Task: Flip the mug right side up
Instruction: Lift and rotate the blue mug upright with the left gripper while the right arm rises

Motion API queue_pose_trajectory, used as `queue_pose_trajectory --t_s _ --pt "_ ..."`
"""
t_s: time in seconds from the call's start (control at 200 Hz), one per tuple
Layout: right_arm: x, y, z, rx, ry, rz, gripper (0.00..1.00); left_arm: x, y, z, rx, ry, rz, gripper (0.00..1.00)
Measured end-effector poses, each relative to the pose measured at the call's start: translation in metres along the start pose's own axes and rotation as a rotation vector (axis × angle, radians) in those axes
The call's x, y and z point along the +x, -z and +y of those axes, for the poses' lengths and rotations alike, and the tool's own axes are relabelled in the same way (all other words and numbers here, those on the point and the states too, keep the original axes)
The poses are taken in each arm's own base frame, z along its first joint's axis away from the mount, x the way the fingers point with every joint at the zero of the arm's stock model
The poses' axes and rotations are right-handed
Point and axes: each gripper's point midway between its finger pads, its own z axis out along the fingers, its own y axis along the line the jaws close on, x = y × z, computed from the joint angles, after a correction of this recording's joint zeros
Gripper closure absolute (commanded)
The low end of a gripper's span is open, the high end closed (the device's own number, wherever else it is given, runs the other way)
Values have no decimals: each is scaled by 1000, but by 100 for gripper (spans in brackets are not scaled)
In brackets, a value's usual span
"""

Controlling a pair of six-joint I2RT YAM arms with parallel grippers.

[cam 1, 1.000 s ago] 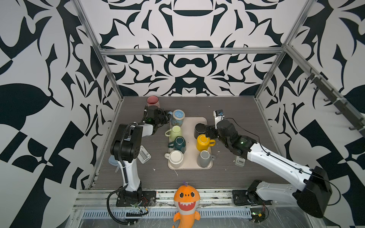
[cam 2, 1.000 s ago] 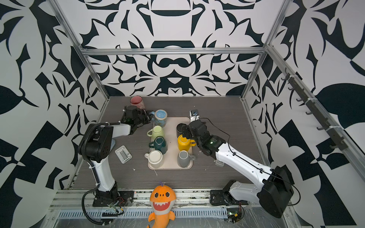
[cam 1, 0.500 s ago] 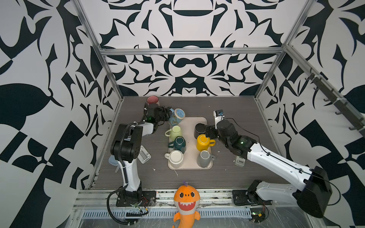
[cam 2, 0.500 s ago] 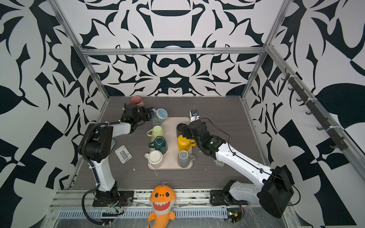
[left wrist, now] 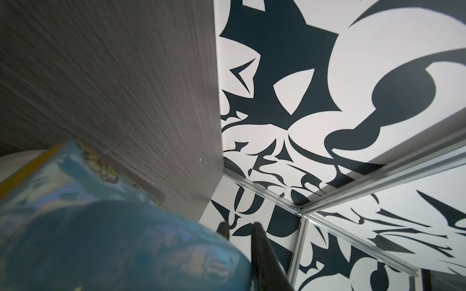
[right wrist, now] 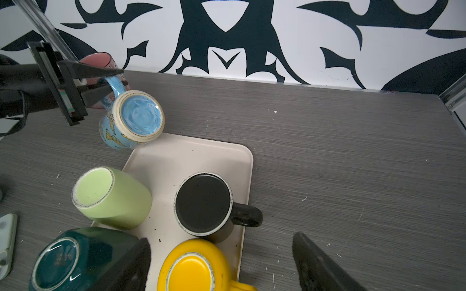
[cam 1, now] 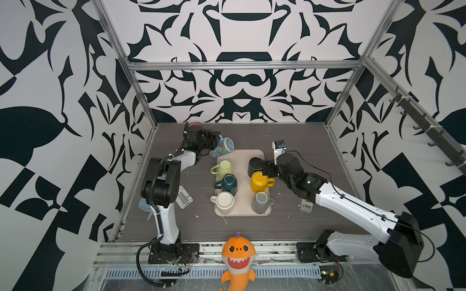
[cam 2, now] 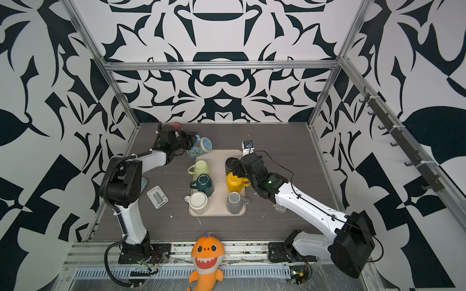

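Note:
The blue butterfly mug [cam 1: 224,149] [cam 2: 202,148] [right wrist: 131,121] hangs tipped on its side over the tray's back left corner. Its base faces the right arm and its mouth is hidden. My left gripper [cam 1: 214,140] [cam 2: 193,141] [right wrist: 124,77] [left wrist: 239,228] is shut on the mug's handle. In the left wrist view the mug [left wrist: 100,226] fills the near corner as a blur. My right gripper [cam 1: 263,167] [cam 2: 235,167] [right wrist: 222,239] stands open above the yellow mug [right wrist: 191,267] and black mug [right wrist: 204,201], holding nothing.
The beige tray [cam 1: 242,211] [right wrist: 176,156] carries several upside-down mugs: light green [cam 1: 223,169], dark green [cam 1: 228,182], white [cam 1: 224,201], grey [cam 1: 261,202]. A pink mug [cam 1: 195,126] stands by the back wall. A metal part [cam 1: 184,197] lies left of the tray.
The left gripper has rolled its wrist and tipped the blue mug from base-up to lying sideways in the air. The right arm has stayed put.

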Motion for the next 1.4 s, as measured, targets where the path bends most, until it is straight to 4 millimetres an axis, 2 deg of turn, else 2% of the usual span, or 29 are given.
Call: queue_pose_trajectory --t_s 0.255,0.5,0.835,1.07,1.24,1.4 --pt "8 -7 2 1 10 26 11 11 3 -20 -16 -153 37 100" --pt "9 -8 2 1 12 32 11 30 8 -38 -8 -327 107 100" --pt "9 -9 0 4 10 31 12 75 24 -48 -29 -639 196 100" --pt "8 -9 0 2 8 33 14 110 45 -69 20 -907 196 100" --pt "-1 -6 3 -16 2 33 16 133 60 -74 57 -1117 170 100" --pt "-25 0 7 -59 -22 17 18 153 69 -64 67 -1308 164 100"
